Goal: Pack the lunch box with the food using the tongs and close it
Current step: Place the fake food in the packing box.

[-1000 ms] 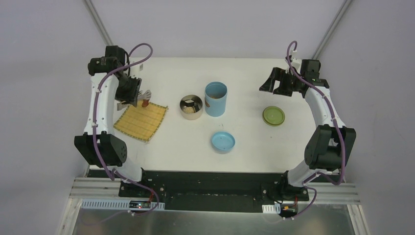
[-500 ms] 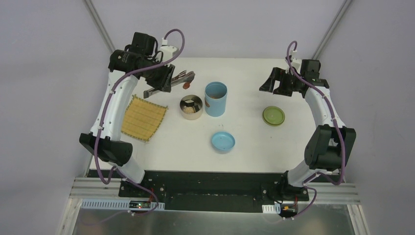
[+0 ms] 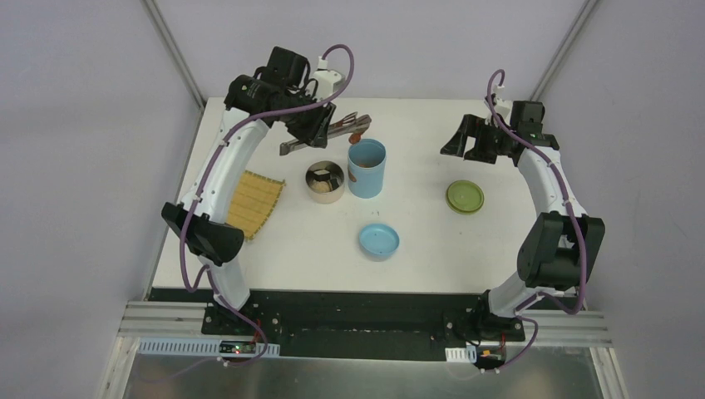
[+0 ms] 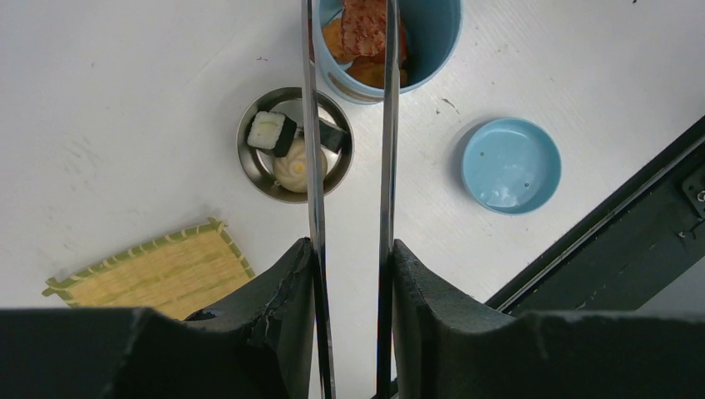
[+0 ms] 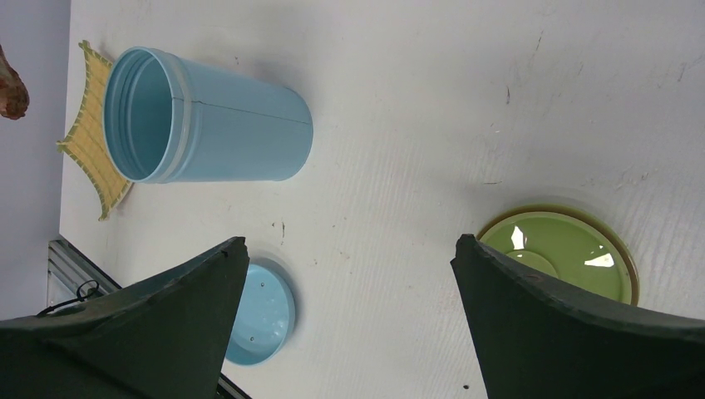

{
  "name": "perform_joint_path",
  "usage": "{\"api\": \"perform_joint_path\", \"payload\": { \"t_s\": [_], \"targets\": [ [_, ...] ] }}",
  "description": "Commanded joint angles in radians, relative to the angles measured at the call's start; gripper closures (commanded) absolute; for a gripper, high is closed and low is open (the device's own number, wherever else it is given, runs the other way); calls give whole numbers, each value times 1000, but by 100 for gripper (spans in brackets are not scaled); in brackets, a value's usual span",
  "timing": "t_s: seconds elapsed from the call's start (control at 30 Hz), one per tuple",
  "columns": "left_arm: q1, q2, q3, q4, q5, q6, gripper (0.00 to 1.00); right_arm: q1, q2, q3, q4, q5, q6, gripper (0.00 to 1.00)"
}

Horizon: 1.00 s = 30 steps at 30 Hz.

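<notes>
My left gripper [image 3: 312,133] is shut on the silver tongs [image 4: 387,125], held high at the back of the table. The tongs' tips pinch a brown piece of food [image 4: 363,25] just over the mouth of the light-blue cylinder [image 4: 441,37], which holds orange pieces. Beside the cylinder [image 3: 367,184], the steel bowl [image 4: 242,150] holds white-and-dark sushi blocks [image 4: 273,131]. The blue lid [image 3: 379,241] and green lid [image 3: 465,197] lie apart on the table. My right gripper [image 5: 349,249] is open and empty, hovering between the two lids.
A yellow woven mat [image 3: 253,204] lies left of the bowl, partly under my left arm. The black front rail [image 4: 632,224] runs along the near edge. White table shows between the blue lid [image 5: 262,312] and green lid [image 5: 561,249].
My left arm has lifted off the mat and swung back and right, carrying the tongs and the brown piece to the cylinder's mouth. The right arm has not moved.
</notes>
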Motion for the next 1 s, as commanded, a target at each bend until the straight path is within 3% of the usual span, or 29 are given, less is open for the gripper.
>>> {"api": "perform_joint_path", "payload": {
  "t_s": [0.0, 0.37, 0.63, 0.97],
  "targets": [
    [-29, 20, 51, 26, 7, 7, 67, 4, -44, 8, 20, -22, 3, 2],
    [-56, 71, 8, 9, -32, 57, 64, 4, -33, 25, 7, -16, -7, 2],
    [-71, 75, -5, -16, -38, 106, 51, 3, -31, 32, 4, -6, -9, 2],
    [-13, -7, -13, 63, 58, -15, 56, 3, -21, 55, -4, -11, -11, 2]
  ]
}}
